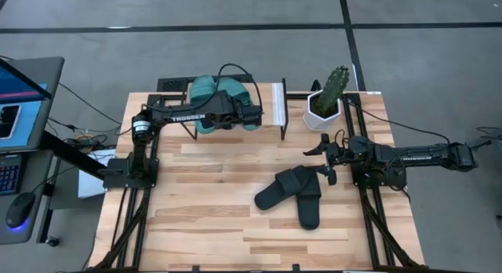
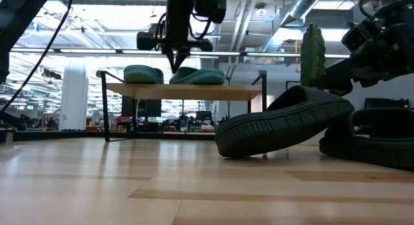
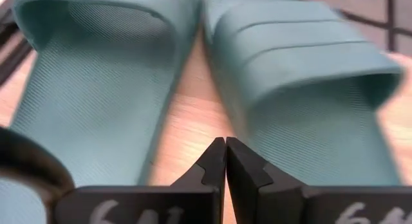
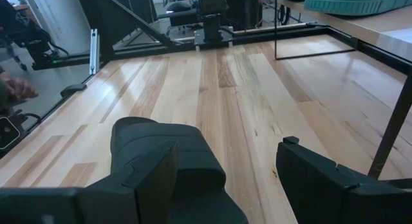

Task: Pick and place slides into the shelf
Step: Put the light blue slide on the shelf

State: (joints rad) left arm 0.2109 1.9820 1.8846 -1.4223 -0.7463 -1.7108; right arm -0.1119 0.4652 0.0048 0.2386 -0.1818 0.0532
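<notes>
The left pincer [image 3: 225, 161] hangs over the shelf [image 1: 271, 108], its two fingers pressed together and holding nothing. Directly below and ahead of its tips lie the two teal slides [image 3: 103, 89], side by side on the shelf's light wood board, with a narrow strip of board showing between them (the tips sit above this strip). In the low view the same pincer [image 2: 176, 64] points down just above the teal pair [image 2: 174, 75].

The right pincer [image 1: 321, 159] rests low over the bench [image 1: 204, 226], its fingers spread wide and holding nothing. The two black slides [image 1: 292, 194] lie on the bench just beside it, one overlapping the other; one of them [image 4: 174, 159] lies close in front of the fingers. A potted cactus [image 1: 328, 96] stands behind this pincer, beside the shelf.
</notes>
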